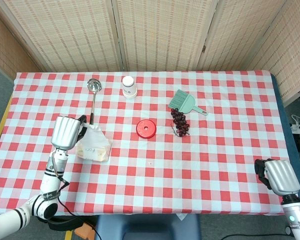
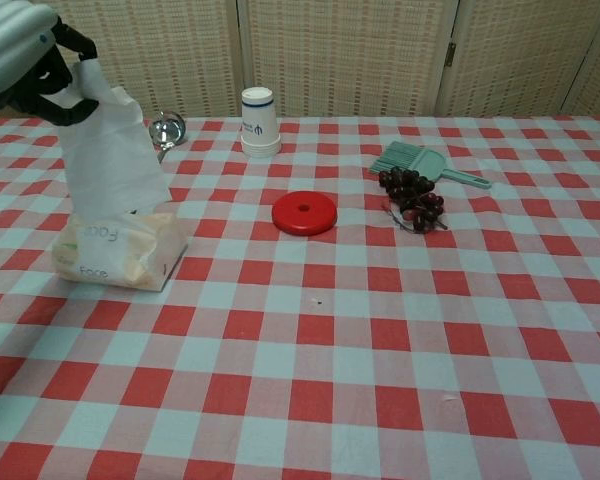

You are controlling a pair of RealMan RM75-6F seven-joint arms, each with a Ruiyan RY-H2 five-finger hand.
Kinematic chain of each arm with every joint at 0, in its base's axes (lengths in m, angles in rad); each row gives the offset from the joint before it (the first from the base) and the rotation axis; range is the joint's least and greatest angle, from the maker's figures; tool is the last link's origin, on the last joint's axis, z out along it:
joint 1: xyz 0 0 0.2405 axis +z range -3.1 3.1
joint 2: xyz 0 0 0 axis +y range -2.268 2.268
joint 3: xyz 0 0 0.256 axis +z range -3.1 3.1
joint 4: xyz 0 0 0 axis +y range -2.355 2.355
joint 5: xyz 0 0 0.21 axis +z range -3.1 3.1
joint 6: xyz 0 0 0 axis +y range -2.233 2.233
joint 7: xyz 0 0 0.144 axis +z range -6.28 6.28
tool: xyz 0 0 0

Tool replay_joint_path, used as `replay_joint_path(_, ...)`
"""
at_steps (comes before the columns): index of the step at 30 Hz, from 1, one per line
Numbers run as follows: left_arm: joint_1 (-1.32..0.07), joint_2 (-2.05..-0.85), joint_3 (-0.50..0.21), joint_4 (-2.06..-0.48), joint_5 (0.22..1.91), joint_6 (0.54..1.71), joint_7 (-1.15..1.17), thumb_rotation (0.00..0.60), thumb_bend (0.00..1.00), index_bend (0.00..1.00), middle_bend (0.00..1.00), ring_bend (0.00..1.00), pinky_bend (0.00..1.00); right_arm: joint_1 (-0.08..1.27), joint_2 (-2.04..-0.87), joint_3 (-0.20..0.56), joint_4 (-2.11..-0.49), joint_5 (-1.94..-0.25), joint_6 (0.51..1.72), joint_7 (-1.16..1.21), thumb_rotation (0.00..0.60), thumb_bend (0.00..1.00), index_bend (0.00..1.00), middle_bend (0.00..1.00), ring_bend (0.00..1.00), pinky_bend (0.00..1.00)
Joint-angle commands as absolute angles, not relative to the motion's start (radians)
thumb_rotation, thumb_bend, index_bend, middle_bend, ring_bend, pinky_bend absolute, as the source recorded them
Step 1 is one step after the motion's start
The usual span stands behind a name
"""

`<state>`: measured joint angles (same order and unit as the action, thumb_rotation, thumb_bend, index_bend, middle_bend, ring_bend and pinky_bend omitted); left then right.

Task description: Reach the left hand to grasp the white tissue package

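Observation:
The white tissue package (image 2: 115, 250) lies on the checked cloth at the left, with "Face" printed on its side. A white sheet (image 2: 110, 145) rises from its top, stretched upward. My left hand (image 2: 25, 50) is high above the package and pinches the top of that sheet; the package body still rests on the table. In the head view the left hand (image 1: 66, 132) sits just left of the package (image 1: 96, 150). My right hand (image 1: 279, 176) hangs at the table's near right edge, back up, its fingers mostly hidden.
A metal ladle (image 1: 92, 100) lies just behind the package. A white cup (image 1: 129, 86) stands upside down at the back. A red lid (image 1: 146, 128), dark grapes (image 1: 180, 121) and a green brush (image 1: 185, 102) lie mid-table.

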<state>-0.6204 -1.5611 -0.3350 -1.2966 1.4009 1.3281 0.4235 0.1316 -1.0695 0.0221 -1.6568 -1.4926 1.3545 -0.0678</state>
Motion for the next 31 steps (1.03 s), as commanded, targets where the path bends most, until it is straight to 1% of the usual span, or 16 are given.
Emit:
replay_joint_path(1, -0.691, -1.567, -0.397, -1.238, 1.350, 1.269, 0.441, 0.600, 0.46, 0.78, 1.00, 1.00, 1.00, 0.133, -1.069, 0.022, -1.657, -1.490, 1.351, -0.073, 0.600, 1.00, 0.95, 0.80, 0.65, 0.86)
replay_joint_path(3, -0.726, -1.571, -0.417, -1.207, 1.315, 1.218, 0.442, 0.600, 0.46, 0.78, 1.00, 1.00, 1.00, 0.134, -1.067, 0.021, -1.658, -1.488, 1.349, -0.077, 0.600, 1.00, 0.95, 0.80, 0.65, 0.86)
replay_joint_path(5, -0.770, -1.580, -0.422, -1.156, 1.288, 1.147, 0.431, 0.600, 0.46, 0.78, 1.00, 1.00, 1.00, 0.134, -1.066, 0.021, -1.660, -1.488, 1.347, -0.079, 0.600, 1.00, 0.95, 0.80, 0.65, 0.86)
replay_joint_path(9, -0.853, -1.616, -0.401, -1.026, 1.250, 0.991, 0.404, 0.600, 0.46, 0.78, 1.00, 1.00, 1.00, 0.133, -1.063, 0.015, -1.661, -1.496, 1.347, -0.083, 0.600, 1.00, 0.95, 0.80, 0.65, 0.86)
replay_joint_path(12, -0.908, -1.652, -0.390, -0.920, 1.230, 0.899, 0.368, 0.600, 0.46, 0.78, 1.00, 1.00, 1.00, 0.133, -1.062, 0.013, -1.660, -1.499, 1.348, -0.086, 0.600, 1.00, 0.95, 0.80, 0.65, 0.86)
replay_joint_path(15, -0.952, -1.674, -0.382, -0.837, 1.221, 0.838, 0.351, 0.600, 0.46, 0.78, 1.00, 1.00, 1.00, 0.134, -1.061, 0.014, -1.660, -1.496, 1.344, -0.088, 0.600, 1.00, 0.95, 0.80, 0.65, 0.86)
replay_joint_path(19, -1.001, -1.686, -0.374, -0.765, 1.227, 0.811, 0.341, 0.600, 0.46, 0.78, 1.00, 1.00, 1.00, 0.138, -1.057, 0.014, -1.662, -1.490, 1.336, -0.086, 0.600, 1.00, 0.95, 0.80, 0.65, 0.86)
replay_joint_path(22, -1.019, -1.683, -0.372, -0.757, 1.229, 0.807, 0.312, 0.600, 0.45, 0.78, 1.00, 1.00, 1.00, 0.140, -1.054, 0.014, -1.663, -1.490, 1.332, -0.086, 0.600, 1.00, 0.95, 0.80, 0.65, 0.86)
replay_joint_path(25, -1.033, -1.678, -0.355, -0.743, 1.244, 0.809, 0.311, 0.600, 0.45, 0.78, 1.00, 1.00, 1.00, 0.142, -1.052, 0.012, -1.664, -1.492, 1.328, -0.082, 0.600, 1.00, 0.95, 0.80, 0.65, 0.86)
replay_joint_path(31, -1.028, -1.682, -0.349, -0.730, 1.229, 0.832, 0.284, 0.600, 0.45, 0.78, 1.00, 1.00, 1.00, 0.146, -1.052, 0.012, -1.665, -1.485, 1.317, -0.089, 0.600, 1.00, 0.95, 0.80, 0.65, 0.86)
